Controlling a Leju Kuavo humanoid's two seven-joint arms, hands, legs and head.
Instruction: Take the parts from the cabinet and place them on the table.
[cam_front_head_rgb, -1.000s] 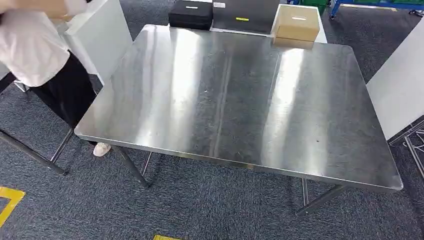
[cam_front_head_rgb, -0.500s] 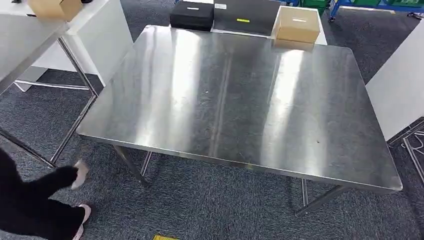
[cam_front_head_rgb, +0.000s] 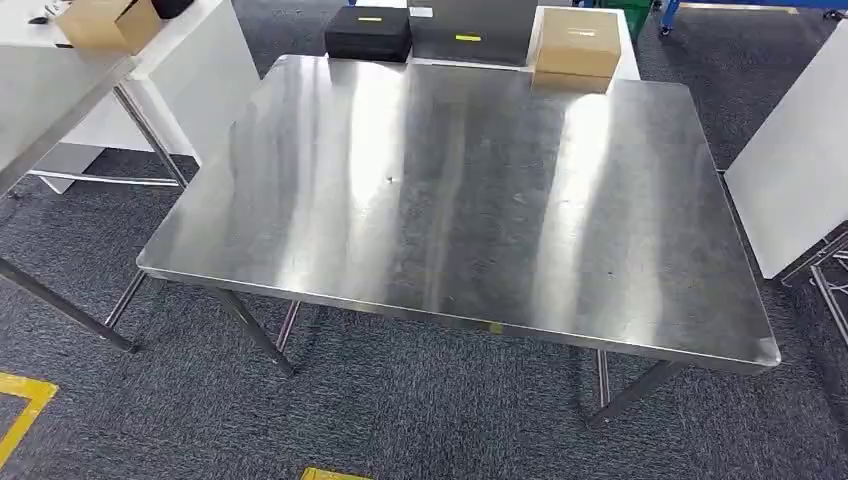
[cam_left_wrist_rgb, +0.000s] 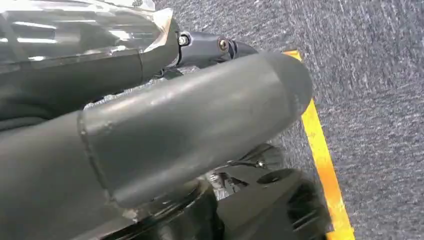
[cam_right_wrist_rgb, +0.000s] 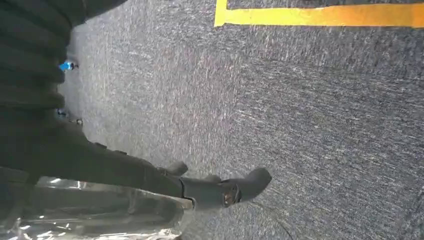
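Head view, near to far: grey carpet (cam_front_head_rgb: 400, 420) with yellow floor tape (cam_front_head_rgb: 20, 400); bare steel surface (cam_front_head_rgb: 460, 200); beyond its far edge, a black case (cam_front_head_rgb: 368, 32) and a cardboard box (cam_front_head_rgb: 572, 45). Left hand (cam_left_wrist_rgb: 165, 125) and right hand (cam_right_wrist_rgb: 220, 192) hang over carpet, each open and empty.

I count one large steel counter (cam_front_head_rgb: 460, 200) in the middle of my head view, and a second counter (cam_front_head_rgb: 40, 95) cutting into the upper left corner. Cardboard boxes: two, one (cam_front_head_rgb: 572, 45) at the top centre beyond the big counter and one (cam_front_head_rgb: 108, 22) at the upper left. One black case (cam_front_head_rgb: 368, 32) sits at the top of the frame. White panels: two, one (cam_front_head_rgb: 795, 175) at the right edge, one (cam_front_head_rgb: 205, 70) at the upper left.
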